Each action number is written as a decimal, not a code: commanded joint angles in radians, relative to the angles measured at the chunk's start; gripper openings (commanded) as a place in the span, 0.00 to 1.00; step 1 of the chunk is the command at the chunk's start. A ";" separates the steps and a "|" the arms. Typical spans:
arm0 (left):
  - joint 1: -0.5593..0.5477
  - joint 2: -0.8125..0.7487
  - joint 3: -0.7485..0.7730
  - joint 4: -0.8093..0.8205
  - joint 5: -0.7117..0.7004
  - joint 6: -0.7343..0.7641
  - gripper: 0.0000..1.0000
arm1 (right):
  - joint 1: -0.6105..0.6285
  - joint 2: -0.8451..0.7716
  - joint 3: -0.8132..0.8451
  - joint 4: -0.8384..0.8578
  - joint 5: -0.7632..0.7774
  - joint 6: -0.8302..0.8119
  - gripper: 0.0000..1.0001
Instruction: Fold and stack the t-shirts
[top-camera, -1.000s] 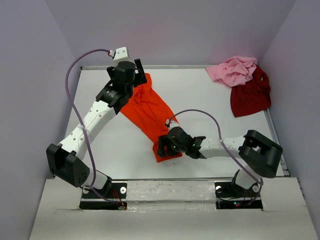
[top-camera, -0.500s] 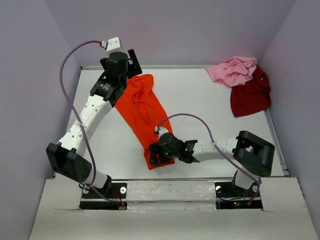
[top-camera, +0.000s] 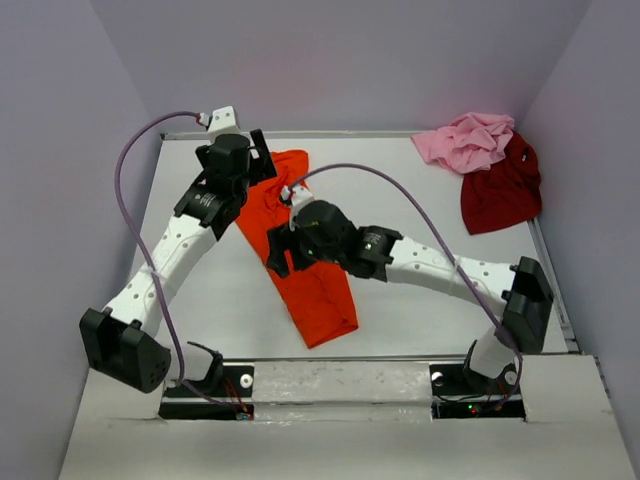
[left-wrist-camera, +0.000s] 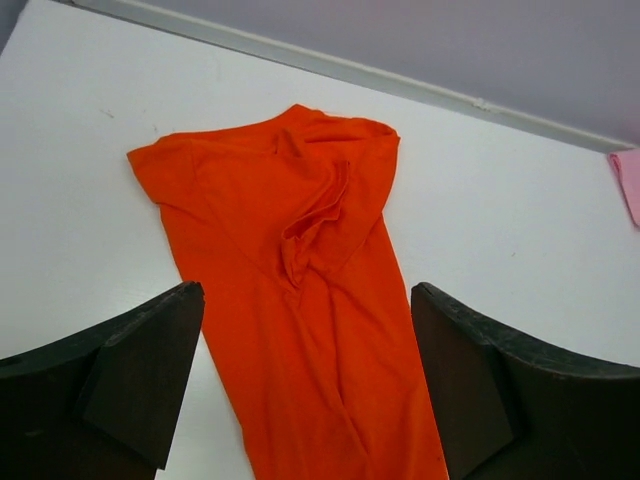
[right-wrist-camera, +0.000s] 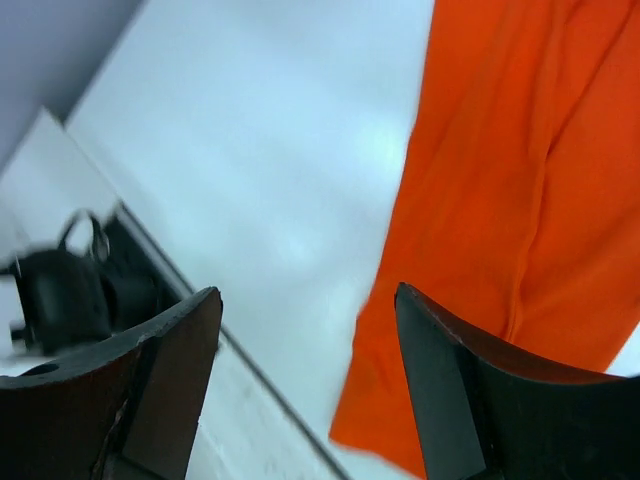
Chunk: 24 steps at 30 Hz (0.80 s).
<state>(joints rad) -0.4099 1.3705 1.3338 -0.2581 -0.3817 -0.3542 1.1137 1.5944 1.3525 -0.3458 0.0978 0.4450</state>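
Observation:
The orange t-shirt lies flat as a long narrow strip, running from the far left of the table toward the near edge. My left gripper hovers open beside its far end. In the left wrist view the orange t-shirt runs between the spread fingers, and nothing is held. My right gripper hangs open over the strip's middle, above its left edge. The right wrist view shows the orange t-shirt and its near end below the open gripper. The pink t-shirt and the dark red t-shirt lie crumpled at the far right.
The pink and dark red shirts sit against the right wall, touching each other. A purple cable loops off the left arm, and another arcs over the right arm. The left arm's base and the table's near edge show in the right wrist view.
The right gripper has left the orange shirt's near end, rising and moving back over its middle. The shirt now lies straighter, its near end closer to the near edge. The left gripper shifted slightly left.

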 joint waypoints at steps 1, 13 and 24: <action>0.003 -0.169 -0.062 0.031 -0.063 -0.002 0.94 | -0.106 0.149 0.193 -0.009 0.005 -0.098 0.75; 0.005 -0.455 -0.314 0.059 -0.305 0.041 0.95 | -0.397 0.934 1.092 -0.183 -0.167 -0.192 0.75; 0.019 -0.330 -0.329 0.049 -0.244 -0.039 0.94 | -0.494 0.970 1.126 -0.024 -0.364 -0.244 0.76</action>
<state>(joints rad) -0.3973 1.1309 1.0477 -0.2653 -0.6067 -0.3759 0.6235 2.5874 2.3474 -0.4614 -0.1413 0.2749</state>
